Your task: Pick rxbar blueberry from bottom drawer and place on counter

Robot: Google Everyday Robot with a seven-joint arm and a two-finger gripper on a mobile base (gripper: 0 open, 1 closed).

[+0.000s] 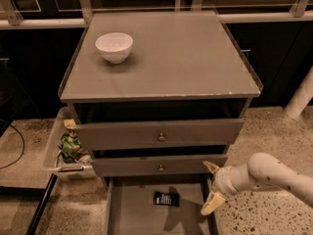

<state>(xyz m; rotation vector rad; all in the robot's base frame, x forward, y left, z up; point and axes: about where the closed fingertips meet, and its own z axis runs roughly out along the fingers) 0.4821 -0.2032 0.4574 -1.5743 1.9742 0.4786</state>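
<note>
The rxbar blueberry (166, 199), a small dark wrapper with white print, lies flat on the grey floor of the open bottom drawer (132, 214). My gripper (212, 188) hangs at the drawer's right edge, to the right of the bar and apart from it. Its two pale fingers are spread, one by the middle drawer's corner and one lower down, with nothing between them. The counter (181, 53) is the grey cabinet top above.
A white bowl (114, 47) stands on the counter's back left. Two drawers with small knobs (161, 137) sit slightly open above the bottom one. A clear bin of packets (68, 148) stands left of the cabinet. A white post (301, 98) rises at right.
</note>
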